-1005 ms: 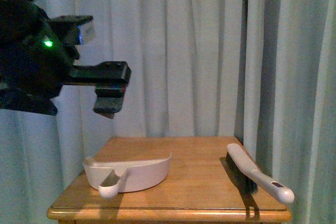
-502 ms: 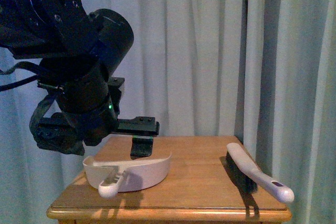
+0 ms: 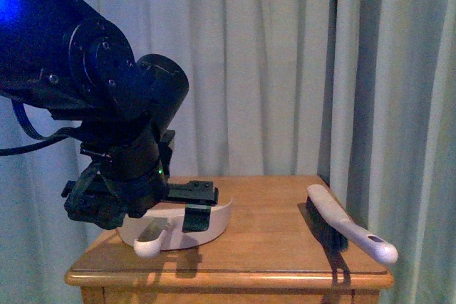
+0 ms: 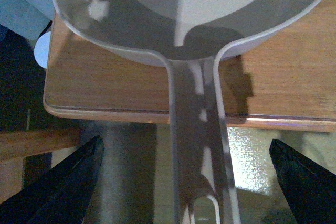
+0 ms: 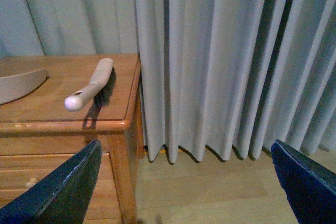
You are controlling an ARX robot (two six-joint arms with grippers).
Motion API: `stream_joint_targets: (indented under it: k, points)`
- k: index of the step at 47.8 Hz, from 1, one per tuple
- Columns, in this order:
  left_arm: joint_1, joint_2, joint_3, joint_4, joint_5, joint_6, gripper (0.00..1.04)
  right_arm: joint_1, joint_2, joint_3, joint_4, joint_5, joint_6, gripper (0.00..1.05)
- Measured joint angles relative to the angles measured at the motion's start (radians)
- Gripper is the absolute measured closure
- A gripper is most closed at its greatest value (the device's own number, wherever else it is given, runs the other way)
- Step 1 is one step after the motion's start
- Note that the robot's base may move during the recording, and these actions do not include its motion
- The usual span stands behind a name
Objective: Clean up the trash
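Note:
No trash shows in any view; it is hidden or out of view. My left gripper (image 3: 194, 206) is open and hangs low over the near left part of the table, right at the pale dustpan (image 3: 217, 220). In the left wrist view the dustpan's long handle (image 4: 195, 145) runs between the two wide-apart dark fingers (image 4: 63, 187), untouched by either, and the left gripper (image 4: 186, 187) holds nothing. My right gripper (image 5: 184, 190) is open and empty, off the table's right side above the floor, and does not show in the front view.
A hand brush (image 3: 342, 229) with dark bristles and a white handle lies on the right part of the wooden table (image 3: 271, 247), also seen as the brush (image 5: 92, 85) near the table's edge (image 5: 63, 125). Pale curtains (image 3: 285, 69) hang close behind and beside the table.
My left arm has swung down from high at the left to just above the dustpan. The dustpan and brush have stayed in place.

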Motion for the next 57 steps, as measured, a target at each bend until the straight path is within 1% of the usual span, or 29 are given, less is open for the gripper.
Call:
stream_joint_targets:
  k: [24, 53, 55, 57]
  points:
    - [0.018, 0.039, 0.003, 0.037, 0.008, 0.029, 0.08, 0.0, 0.0, 0.0, 0.0, 0.0, 0.0, 0.07]
    - [0.018, 0.074, 0.003, 0.062, 0.022, 0.031, 0.08, 0.0, 0.0, 0.0, 0.0, 0.0, 0.0, 0.07]
    - [0.018, 0.074, 0.002, 0.062, 0.021, 0.032, 0.1, 0.0, 0.0, 0.0, 0.0, 0.0, 0.0, 0.07]
    - [0.018, 0.074, 0.002, 0.062, 0.021, 0.032, 0.17, 0.0, 0.0, 0.0, 0.0, 0.0, 0.0, 0.07]
